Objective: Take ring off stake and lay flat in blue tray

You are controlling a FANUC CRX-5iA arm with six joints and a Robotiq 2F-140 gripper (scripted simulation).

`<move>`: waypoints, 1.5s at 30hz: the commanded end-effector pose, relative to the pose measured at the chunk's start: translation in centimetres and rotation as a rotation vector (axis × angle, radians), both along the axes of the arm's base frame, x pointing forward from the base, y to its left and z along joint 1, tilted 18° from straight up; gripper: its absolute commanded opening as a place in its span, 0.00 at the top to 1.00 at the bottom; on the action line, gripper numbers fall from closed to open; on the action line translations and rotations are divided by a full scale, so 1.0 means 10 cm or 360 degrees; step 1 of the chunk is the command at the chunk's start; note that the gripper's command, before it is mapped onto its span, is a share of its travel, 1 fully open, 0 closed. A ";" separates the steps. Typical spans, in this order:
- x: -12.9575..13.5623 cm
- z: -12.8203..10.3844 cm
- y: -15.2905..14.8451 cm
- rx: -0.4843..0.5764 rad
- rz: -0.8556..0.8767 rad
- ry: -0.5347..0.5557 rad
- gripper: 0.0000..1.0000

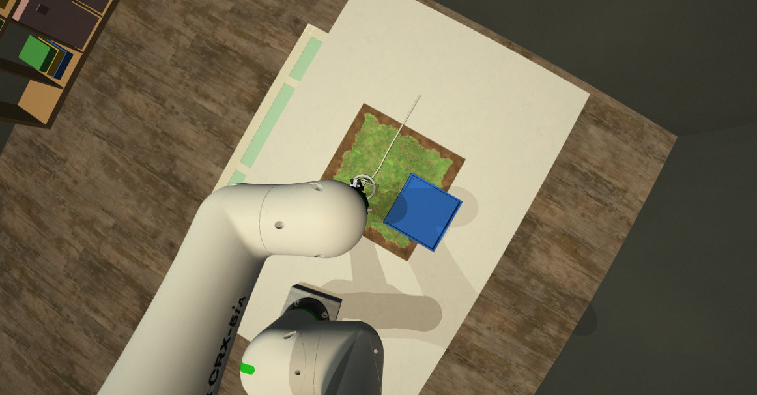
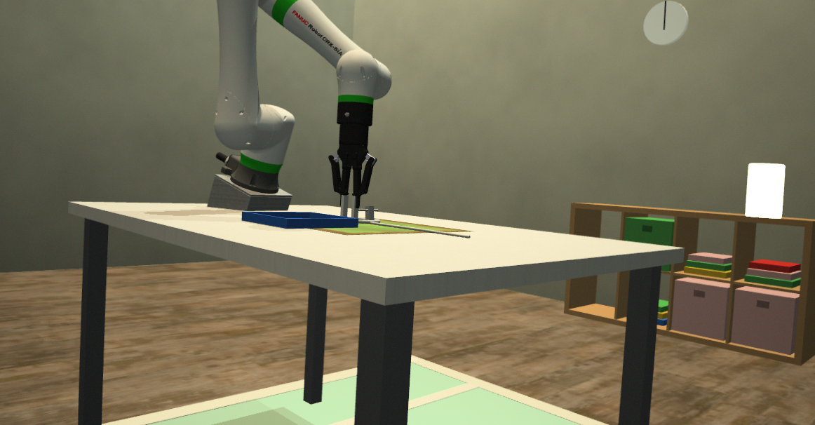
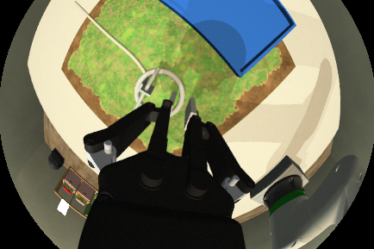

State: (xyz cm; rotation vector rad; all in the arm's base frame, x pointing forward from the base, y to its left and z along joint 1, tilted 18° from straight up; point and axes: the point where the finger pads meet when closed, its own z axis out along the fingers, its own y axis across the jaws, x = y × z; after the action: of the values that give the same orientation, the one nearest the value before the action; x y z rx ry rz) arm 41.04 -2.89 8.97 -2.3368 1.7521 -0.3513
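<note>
A thin pale ring lies around a short grey stake on the grass mat; it also shows in the overhead view. A thin pale line runs from it across the mat and onto the table. My gripper points straight down at the ring's near side. Its fingers stand a narrow gap apart, one tip inside the rim and one outside, with the rim not pinched. In the side view the fingertips are low, beside the stake. The blue tray sits empty on the mat's edge, right next to the ring.
The tray's low walls stand close to the fingers. The arm's base is at the back of the table. A shelf unit stands on the floor, far from the table.
</note>
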 end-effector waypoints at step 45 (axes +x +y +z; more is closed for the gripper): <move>0.00 0.01 0.00 0.0000 0.0000 -0.0002 0.90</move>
State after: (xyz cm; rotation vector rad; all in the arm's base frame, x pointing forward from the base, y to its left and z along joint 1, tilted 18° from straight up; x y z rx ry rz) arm 41.09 -2.89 9.01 -2.3362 1.7514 -0.3528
